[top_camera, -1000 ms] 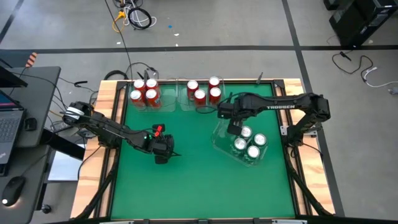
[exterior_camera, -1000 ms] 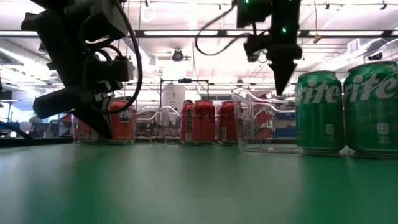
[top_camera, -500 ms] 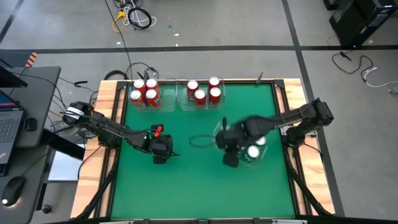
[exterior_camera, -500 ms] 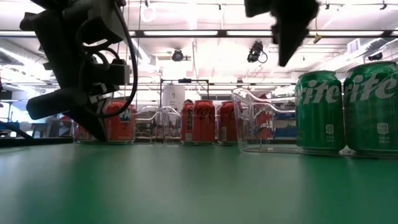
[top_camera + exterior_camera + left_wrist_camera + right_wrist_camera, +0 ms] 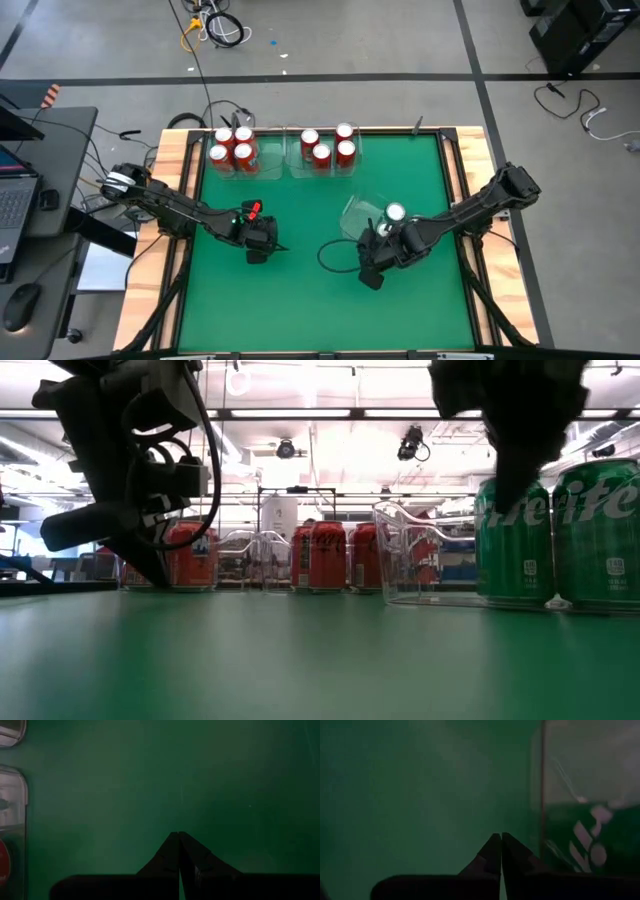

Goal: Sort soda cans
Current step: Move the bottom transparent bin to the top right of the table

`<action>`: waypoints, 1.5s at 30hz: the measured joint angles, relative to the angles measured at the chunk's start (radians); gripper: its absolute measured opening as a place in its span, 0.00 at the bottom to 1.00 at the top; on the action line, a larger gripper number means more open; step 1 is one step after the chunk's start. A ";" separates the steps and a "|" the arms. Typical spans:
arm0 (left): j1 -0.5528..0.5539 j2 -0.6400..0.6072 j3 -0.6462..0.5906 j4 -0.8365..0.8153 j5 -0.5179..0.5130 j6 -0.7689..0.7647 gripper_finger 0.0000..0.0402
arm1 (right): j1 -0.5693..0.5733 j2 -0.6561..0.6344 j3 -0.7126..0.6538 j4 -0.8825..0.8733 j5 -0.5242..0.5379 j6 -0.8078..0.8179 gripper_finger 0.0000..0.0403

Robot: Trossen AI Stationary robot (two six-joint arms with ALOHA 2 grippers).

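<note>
Since a second ago the right arm has swung from over the clear bin down toward the lower middle of the high view, closing its fingers as it went; the left arm has not moved.

Going left to right in the high view: the left gripper (image 5: 260,243) is resting low at left of centre over the green table (image 5: 300,300), its fingers pressed together on nothing. In the upper left, four red soda cans (image 5: 231,147) are sitting in one clear tray, and just right of them four more red cans (image 5: 327,146) are sitting in a second. Right of centre the right gripper (image 5: 369,270) is hanging just beside the tilted clear bin (image 5: 356,212), fingers shut and empty. That bin is holding the green soda cans (image 5: 560,540); from above only two silver tops are showing, the arm covering the rest.

Judging from this, every can is sitting in a container by colour, so the sort is looking finished and the arm is probably about to push the clear bin toward the back. Doing that well means setting the shut fingers against the bin's near wall so the bin is pushed back.
</note>
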 joint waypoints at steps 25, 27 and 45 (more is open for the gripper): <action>0.000 0.000 0.000 0.001 0.005 -0.005 0.00 | -0.067 -0.004 -0.072 -0.380 0.171 -0.001 0.00; 0.000 0.000 0.000 0.001 0.005 -0.006 0.00 | -0.065 -0.010 -0.050 -0.365 0.135 -0.016 0.00; 0.000 0.000 0.000 0.000 0.008 -0.031 0.00 | 0.038 -0.013 -0.076 -0.691 -0.096 0.272 0.00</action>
